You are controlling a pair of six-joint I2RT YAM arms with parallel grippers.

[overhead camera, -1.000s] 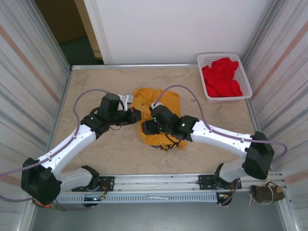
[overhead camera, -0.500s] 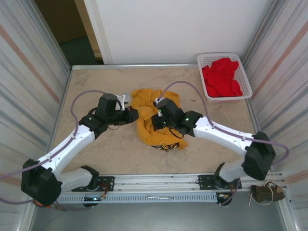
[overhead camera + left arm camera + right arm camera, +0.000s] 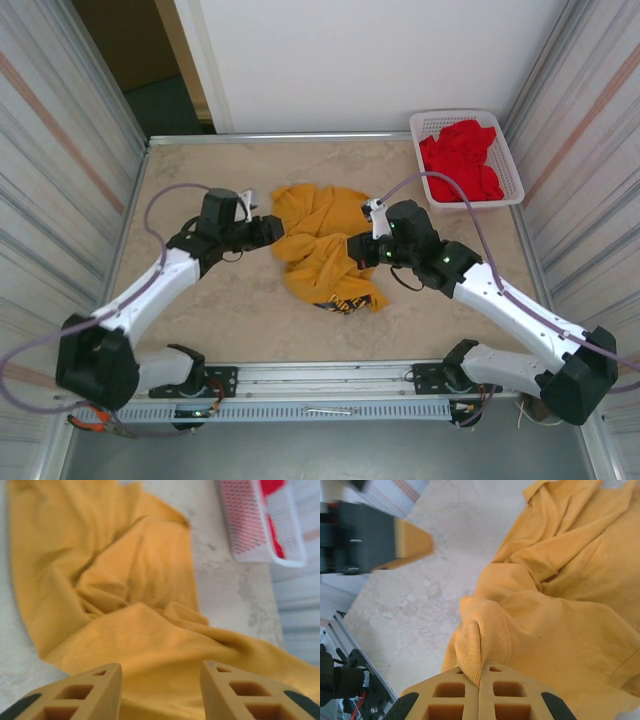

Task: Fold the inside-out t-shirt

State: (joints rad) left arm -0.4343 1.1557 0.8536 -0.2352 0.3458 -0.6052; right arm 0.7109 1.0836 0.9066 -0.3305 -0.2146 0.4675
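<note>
Top external view, near edge: both arm bases sit at the front of the surface [image 3: 230,310], the left arm reaching in from the left and the right arm from the right.
Left gripper [image 3: 268,228]: fingers apart at the shirt's left edge with nothing pinched between them. A second ago they were together on the cloth. The left wrist view shows the two tips spread over yellow fabric; whether they touch it I cannot tell.
Right gripper [image 3: 480,672]: fingers together, clamped on a bunched fold of the shirt. A second ago it stood open over the middle of the garment. It now sits at the right side, and the arm has swung out to the right.
Shirt [image 3: 320,250]: mustard yellow and crumpled, lying mid-surface between the two grippers. It is drawn wider sideways than a second ago, and more of its top part is uncovered.
Basket [image 3: 512,160]: white, in the far right corner, well apart from the shirt, in the same place as before.
Red garments [image 3: 460,160]: heaped inside the basket, as before.
</note>
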